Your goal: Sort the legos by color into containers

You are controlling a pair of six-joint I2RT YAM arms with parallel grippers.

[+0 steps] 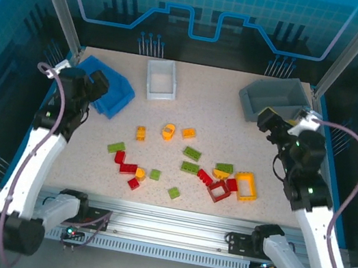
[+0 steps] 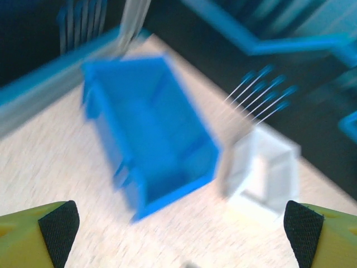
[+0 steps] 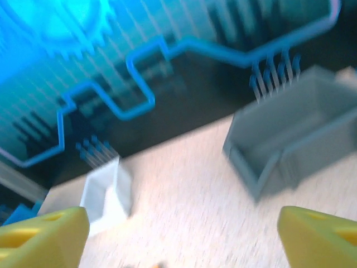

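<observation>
Small red, lime-green and orange plastic studded bricks [image 1: 193, 154] lie loose on desk [image 1: 223, 117], unsorted | left pincer [image 2: 181, 226] released, empty, by blue plastic bin [image 1: 113, 91] | right pincer [image 3: 181, 234] released, empty, facing grey plastic bin [image 1: 272, 98] | small white plastic bin [image 1: 161, 79] between; 3 open bins, likely 1 per colour

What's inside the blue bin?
The blue bin looks empty, though the left wrist picture is blurred. From above, the left arm covers part of it.

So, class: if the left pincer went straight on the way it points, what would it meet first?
Probably the blue bin, which lies centred ahead of the open left pincer; depth is blurred.
</observation>
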